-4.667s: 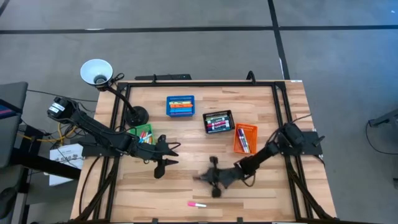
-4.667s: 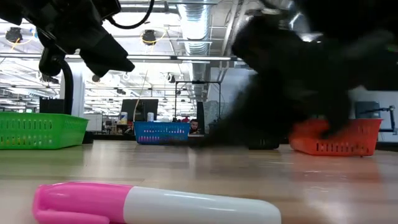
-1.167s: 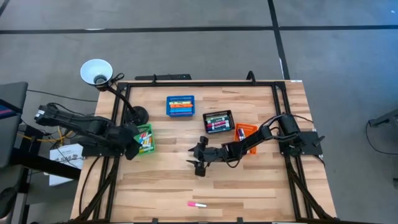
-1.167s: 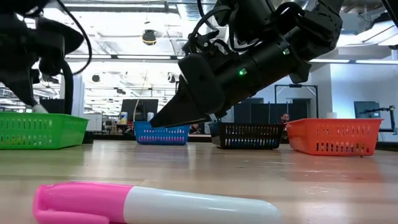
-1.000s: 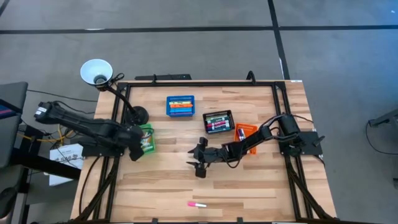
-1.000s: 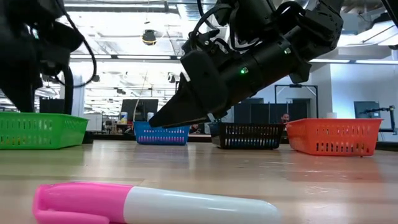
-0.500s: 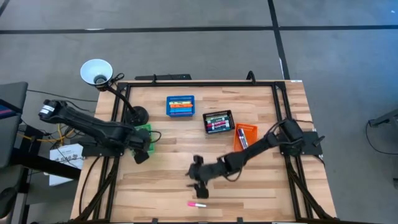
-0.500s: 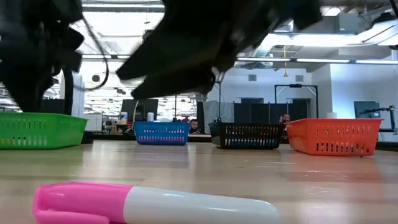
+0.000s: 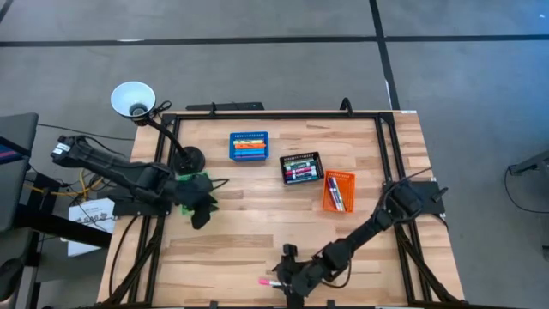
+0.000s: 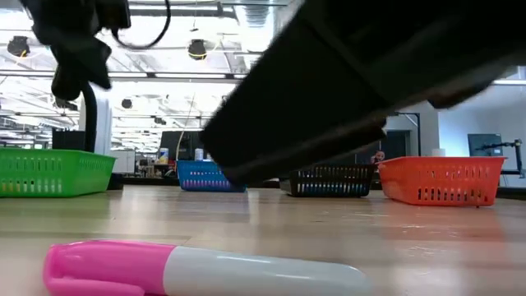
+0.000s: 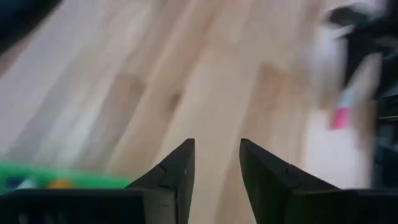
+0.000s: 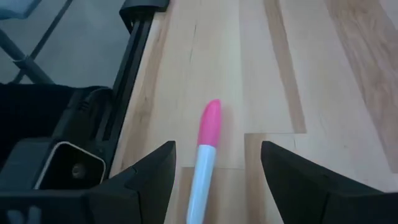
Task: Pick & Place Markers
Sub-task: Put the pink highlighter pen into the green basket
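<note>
A marker with a pink cap and white barrel [image 9: 268, 281] lies flat on the wood by the table's near edge; the low view shows it close up [image 10: 205, 271]. My right gripper [image 9: 287, 279] is open just above it. In the right wrist view the marker [image 12: 208, 134] lies between the two fingers, with a gap on each side. My left gripper [image 9: 202, 213] stands open beside the green bin [image 9: 199, 178] at the table's left with nothing between its fingers [image 11: 216, 149].
A blue bin [image 9: 249, 146], a black bin [image 9: 301, 168] and an orange bin [image 9: 337, 190], all with markers inside, stand at the table's far middle and right. A lamp [image 9: 133, 99] stands at the far left corner. Bare wood lies between the arms.
My right gripper has gone from the table's middle toward the near edge, so its fingers now stand on either side of the pink marker. My left gripper has drawn a little toward the table's left, toward the green bin. The marker has stayed put.
</note>
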